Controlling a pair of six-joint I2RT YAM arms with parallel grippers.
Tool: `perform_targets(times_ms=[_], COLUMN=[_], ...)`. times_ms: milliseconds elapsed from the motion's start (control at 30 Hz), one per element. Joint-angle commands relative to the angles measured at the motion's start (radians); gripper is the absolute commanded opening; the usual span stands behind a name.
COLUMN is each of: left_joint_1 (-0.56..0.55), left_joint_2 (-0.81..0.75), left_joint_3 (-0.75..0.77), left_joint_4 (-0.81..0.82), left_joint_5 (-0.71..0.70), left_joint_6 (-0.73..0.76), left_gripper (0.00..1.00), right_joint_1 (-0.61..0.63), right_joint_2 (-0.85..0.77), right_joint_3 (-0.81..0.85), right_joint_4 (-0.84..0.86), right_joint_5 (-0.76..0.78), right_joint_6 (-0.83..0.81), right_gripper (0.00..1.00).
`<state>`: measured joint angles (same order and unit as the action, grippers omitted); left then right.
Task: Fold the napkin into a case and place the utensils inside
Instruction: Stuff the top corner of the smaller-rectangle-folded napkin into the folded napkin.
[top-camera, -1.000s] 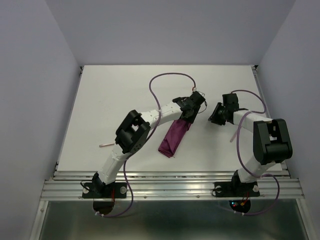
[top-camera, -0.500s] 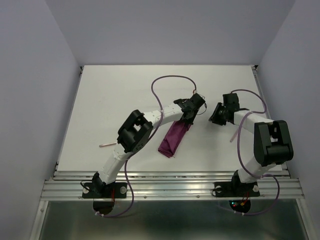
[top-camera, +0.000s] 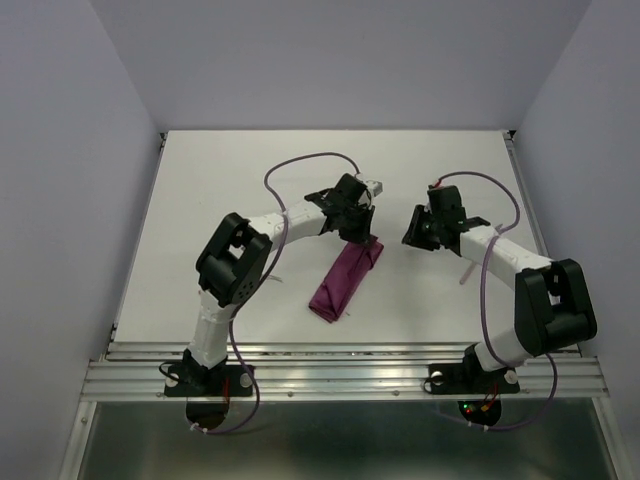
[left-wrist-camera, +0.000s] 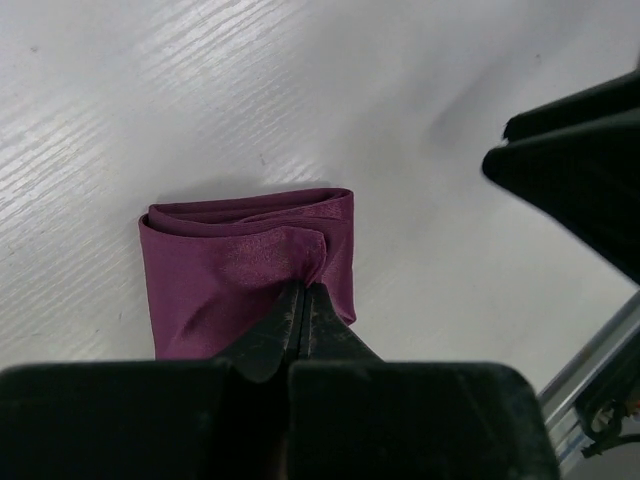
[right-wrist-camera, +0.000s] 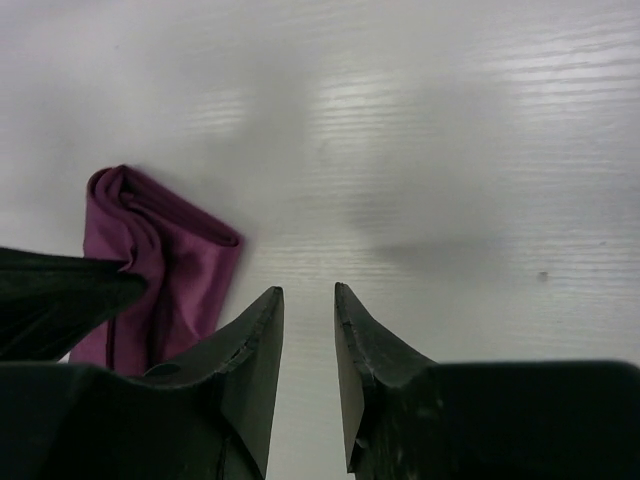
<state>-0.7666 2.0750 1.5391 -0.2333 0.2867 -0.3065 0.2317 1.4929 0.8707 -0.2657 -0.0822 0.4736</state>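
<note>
On the table (top-camera: 230, 180) the folded napkin (left-wrist-camera: 230, 265) lay as a narrow case (top-camera: 343, 280), left gripper (left-wrist-camera: 303, 290) pinched shut on its top layer, right gripper (right-wrist-camera: 308, 295) slightly open, empty, just beside, and the next move looked like lifting that layer to open a mouth.

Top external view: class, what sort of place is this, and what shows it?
Probably a robotics lab test cell: left arm and right arm bolted to a metal rail, a white table, plain walls enclosing it.

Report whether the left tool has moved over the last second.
Yes. The left tool has turned at the wrist and now pinches the napkin's far end.
</note>
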Motion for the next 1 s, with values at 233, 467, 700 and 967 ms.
perform_targets(times_ms=[233,467,700,967], left_joint_1=[0.021,0.033,0.036,0.039], left_joint_2=[-0.125,-0.139,-0.125,-0.121], left_joint_3=[-0.068,-0.054,-0.040,-0.040], left_joint_4=[0.103,0.075,0.061,0.057], left_joint_5=[0.180,0.158,0.160,0.155], left_joint_6=[-0.040,-0.049,-0.043,-0.045], left_gripper=[0.00,0.00,0.00,0.00], right_joint_1=[0.199,0.230,0.230,0.230], right_joint_2=[-0.033,0.027,-0.075,-0.146], right_joint_3=[-0.012,-0.004,-0.110,-0.231], right_joint_4=[0.020,0.051,0.060,0.077], right_joint_5=[0.029,0.036,0.087,0.091], right_joint_6=[-0.012,0.049,0.135,0.177], right_gripper=[0.33,0.27,0.20,0.16])
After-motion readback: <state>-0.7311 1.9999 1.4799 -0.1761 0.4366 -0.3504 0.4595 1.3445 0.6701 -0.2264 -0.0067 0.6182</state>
